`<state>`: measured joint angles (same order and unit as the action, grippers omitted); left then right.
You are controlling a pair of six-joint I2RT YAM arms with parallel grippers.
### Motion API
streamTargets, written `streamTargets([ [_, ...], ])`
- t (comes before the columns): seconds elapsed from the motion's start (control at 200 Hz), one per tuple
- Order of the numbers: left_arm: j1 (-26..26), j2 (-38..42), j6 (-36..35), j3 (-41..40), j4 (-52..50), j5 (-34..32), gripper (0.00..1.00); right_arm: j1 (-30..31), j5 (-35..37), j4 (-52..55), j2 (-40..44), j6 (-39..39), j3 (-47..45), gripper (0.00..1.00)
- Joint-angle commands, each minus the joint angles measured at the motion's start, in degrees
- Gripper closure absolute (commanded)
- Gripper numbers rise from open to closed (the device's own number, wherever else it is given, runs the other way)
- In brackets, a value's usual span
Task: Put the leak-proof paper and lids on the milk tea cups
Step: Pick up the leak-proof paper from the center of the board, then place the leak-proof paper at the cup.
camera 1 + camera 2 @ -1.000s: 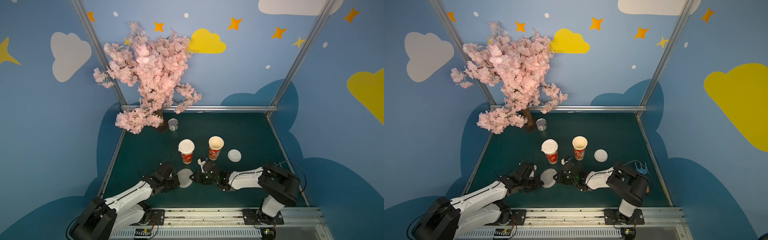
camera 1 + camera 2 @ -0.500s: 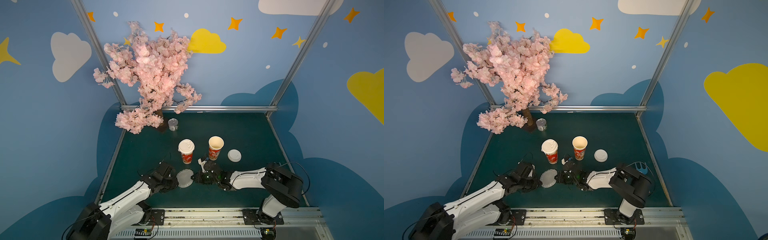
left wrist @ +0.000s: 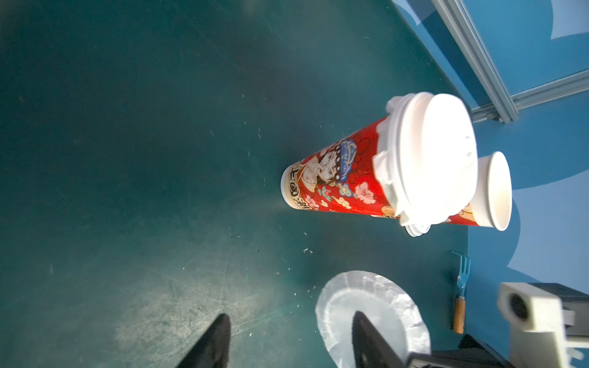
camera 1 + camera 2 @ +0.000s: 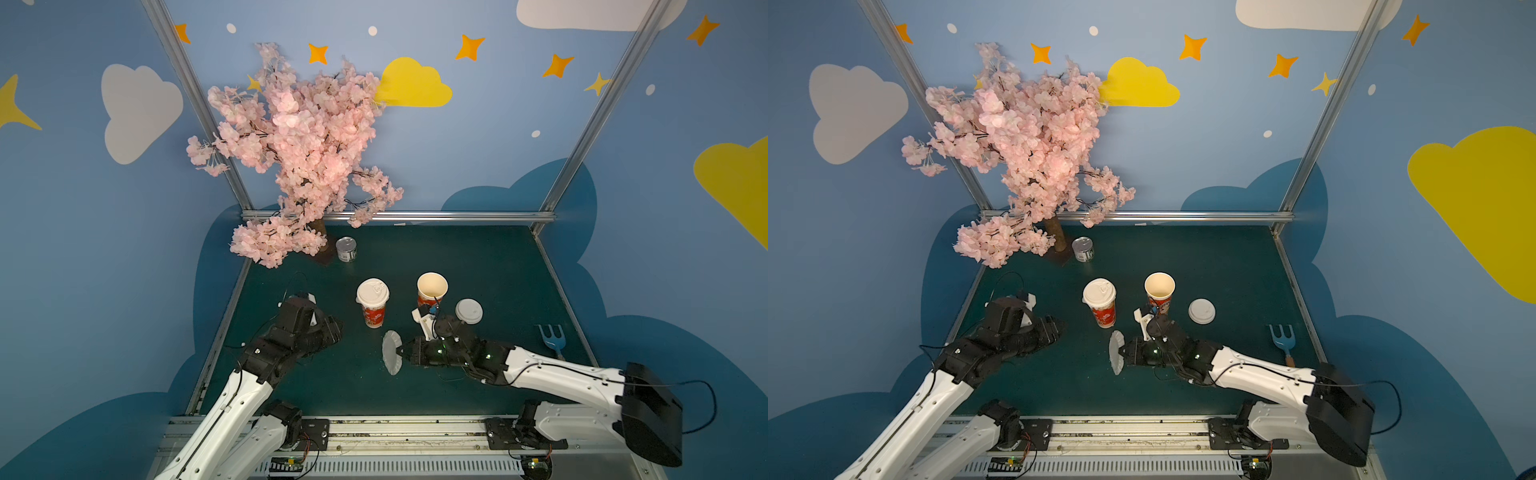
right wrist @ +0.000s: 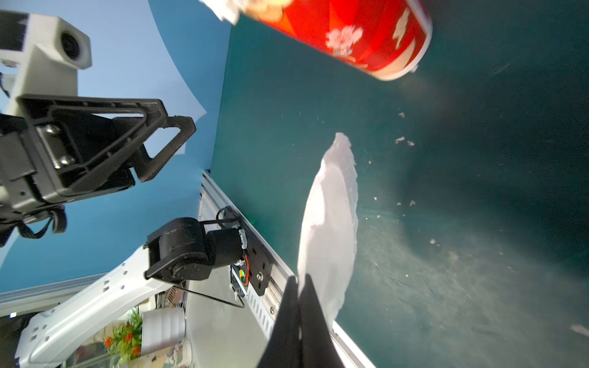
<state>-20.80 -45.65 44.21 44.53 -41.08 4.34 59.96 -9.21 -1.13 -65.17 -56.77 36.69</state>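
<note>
The table (image 4: 478,257) carries the work, and the right arm (image 4: 552,374) and left arm (image 4: 249,374) reach low over it. One milk tea cup (image 4: 374,318) wears a lid (image 4: 372,291); the open cup (image 4: 432,286) waits. This looks like the pick-up step. The leak-proof paper (image 4: 391,352) stands on edge near the cups. The right fingers (image 5: 285,318) pinch its rim. The left fingers (image 3: 213,341) are spread and hold nothing. Next, the paper must lie flat on the open cup.

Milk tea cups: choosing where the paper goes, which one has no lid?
The cup beside the loose lid: its mouth is open, cream inside showing. The other cup is capped.
</note>
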Motion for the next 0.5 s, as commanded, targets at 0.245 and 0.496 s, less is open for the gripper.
streamTargets([
  [0.245, 0.54, -12.14, -8.41, 16.03, -0.08, 3.29, 0.00, -12.02, 2.30, 16.52, 14.01, 8.32, 9.18, 1.00],
  [0.496, 0.58, -17.86, -8.72, 20.52, 4.34, 6.40, 0.00, -23.55, -9.61, 12.99, 6.57, 11.33, 17.19, 1.00],
])
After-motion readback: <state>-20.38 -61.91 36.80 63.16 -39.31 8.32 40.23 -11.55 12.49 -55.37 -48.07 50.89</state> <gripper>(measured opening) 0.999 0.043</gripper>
